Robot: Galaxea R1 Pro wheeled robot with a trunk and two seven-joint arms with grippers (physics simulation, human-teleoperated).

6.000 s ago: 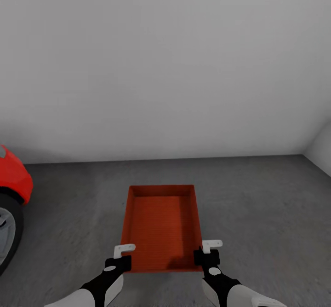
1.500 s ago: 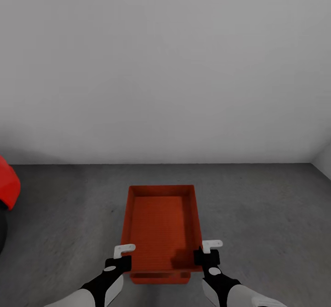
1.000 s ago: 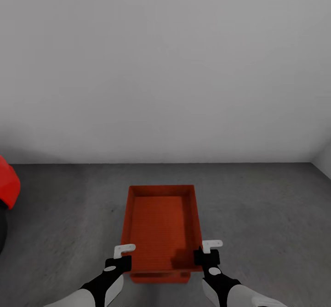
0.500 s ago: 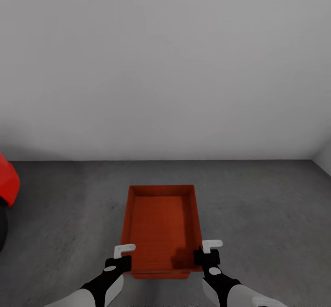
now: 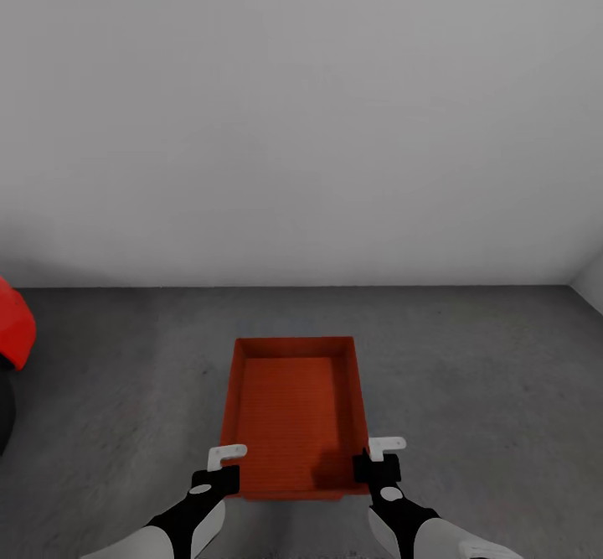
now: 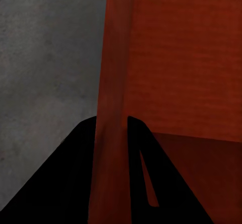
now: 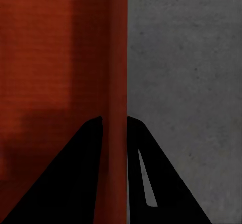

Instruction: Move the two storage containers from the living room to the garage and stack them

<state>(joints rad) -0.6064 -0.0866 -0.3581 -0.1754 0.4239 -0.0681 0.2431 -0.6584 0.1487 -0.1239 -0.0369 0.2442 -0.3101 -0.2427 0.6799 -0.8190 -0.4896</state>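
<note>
Open grey concrete floor [image 5: 469,391] stretches ahead and to both sides of the red-orange container [image 5: 291,412]. A plain white wall [image 5: 301,123] closes off the far end. A red car [image 5: 12,337] blocks the far left edge.

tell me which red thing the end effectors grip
The open box ahead, its side walls pinched by the left end effector and right end effector; the car sits apart.

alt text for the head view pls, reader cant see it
A red-orange open-topped storage container is held over the dark grey concrete floor, the left gripper clamped on its left wall and the right gripper on its right wall. A plain white wall stands behind, and part of a red car shows at the left edge.
</note>
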